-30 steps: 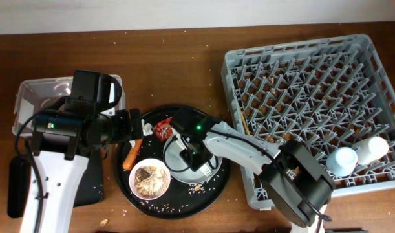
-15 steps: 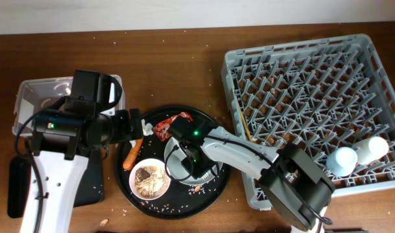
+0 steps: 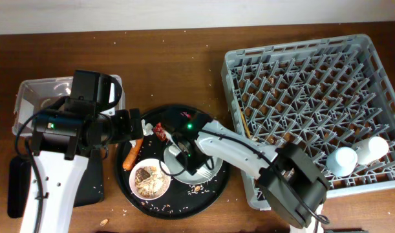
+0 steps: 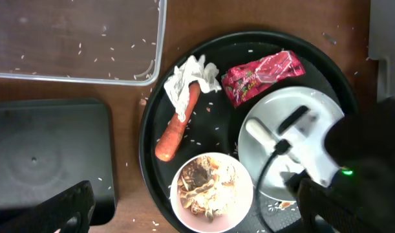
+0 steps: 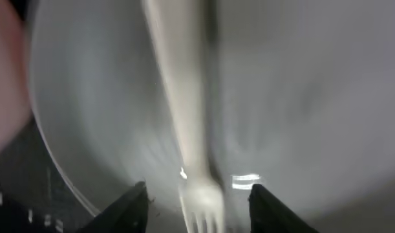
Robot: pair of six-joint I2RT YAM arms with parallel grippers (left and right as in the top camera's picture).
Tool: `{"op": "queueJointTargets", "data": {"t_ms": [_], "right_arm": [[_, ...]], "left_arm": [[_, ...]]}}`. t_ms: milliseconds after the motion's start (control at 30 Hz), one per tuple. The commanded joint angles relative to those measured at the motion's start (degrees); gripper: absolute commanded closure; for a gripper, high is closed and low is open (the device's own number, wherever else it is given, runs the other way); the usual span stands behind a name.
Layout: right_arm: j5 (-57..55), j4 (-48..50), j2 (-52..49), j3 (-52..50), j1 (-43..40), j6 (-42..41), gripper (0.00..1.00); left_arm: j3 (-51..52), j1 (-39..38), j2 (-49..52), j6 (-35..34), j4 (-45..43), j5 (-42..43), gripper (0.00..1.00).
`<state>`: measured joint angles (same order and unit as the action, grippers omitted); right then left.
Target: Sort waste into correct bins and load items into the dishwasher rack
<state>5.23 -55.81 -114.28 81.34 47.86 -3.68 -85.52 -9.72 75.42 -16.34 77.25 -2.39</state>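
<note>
While the right gripper hung low over the pale grey plate on the round black tray, its fingers were partly open with a white fork between them. The left gripper was wide open, holding nothing.

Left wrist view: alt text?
A round black tray holds a crumpled white tissue, an orange carrot piece, a red crinkled snack wrapper, a white bowl of beige-brown food scraps and a pale grey round plate, partly under the blurred right arm. A clear rectangular plastic tub and a flat black rectangular tray sit to its left.
</note>
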Motion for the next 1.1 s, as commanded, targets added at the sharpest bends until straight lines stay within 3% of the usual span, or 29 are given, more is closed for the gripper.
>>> {"op": "queueJointTargets", "data": {"t_ms": [0,33,167,400,433,467,500,600,733,767,833,867,900,1067], "right_arm": [[1.8,7.3,-0.2,-6.4,1.9,1.8,0.54],[1.6,8.7,-0.3,-7.0,1.9,1.7,0.56],[-1.5,6.7,-0.2,-5.8,1.8,1.4,0.81],[-3.9,-4.3,2.4,11.7,-6.9,1.3,0.87],[-2.8,-5.2,2.8,13.7,-7.9,1.6,0.86],[0.7,-5.5,2.9,13.8,-8.1,4.6,0.76],[3.5,-5.7,2.6,11.6,-7.5,7.2,0.58],[2.7,2.0,1.4,0.8,-4.2,8.3,0.49],[-6.6,6.2,1.3,-7.8,-4.1,7.8,0.48],[-5.6,7.8,1.3,-9.0,-4.1,7.8,0.51],[-2.7,8.3,1.3,-9.6,-4.0,7.7,0.76],[-2.7,8.2,1.3,-9.4,-4.1,7.7,0.82],[-2.7,7.9,1.4,-9.0,-4.1,7.7,0.86],[-2.9,0.9,4.3,1.0,-4.1,7.7,0.86]], "left_arm": [[-0.7,0.3,-0.9,-0.3,0.0,-0.6,0.01],[-0.7,0.3,-0.9,-0.3,0.0,-0.6,0.01],[-0.7,0.3,-0.9,-0.3,0.0,-0.6,0.01],[-0.7,0.3,-0.9,-0.3,0.0,-0.6,0.01],[-0.7,0.3,-0.9,-0.3,0.0,-0.6,0.01],[-0.7,0.3,-0.9,-0.3,0.0,-0.6,0.01],[-0.7,0.3,-0.9,-0.3,0.0,-0.6,0.01],[-0.7,0.3,-0.9,-0.3,0.0,-0.6,0.01],[-0.7,0.3,-0.9,-0.3,0.0,-0.6,0.01],[-0.7,0.3,-0.9,-0.3,0.0,-0.6,0.01],[-0.7,0.3,-0.9,-0.3,0.0,-0.6,0.01],[-0.7,0.3,-0.9,-0.3,0.0,-0.6,0.01],[-0.7,0.3,-0.9,-0.3,0.0,-0.6,0.01],[-0.7,0.3,-0.9,-0.3,0.0,-0.6,0.01]]}}
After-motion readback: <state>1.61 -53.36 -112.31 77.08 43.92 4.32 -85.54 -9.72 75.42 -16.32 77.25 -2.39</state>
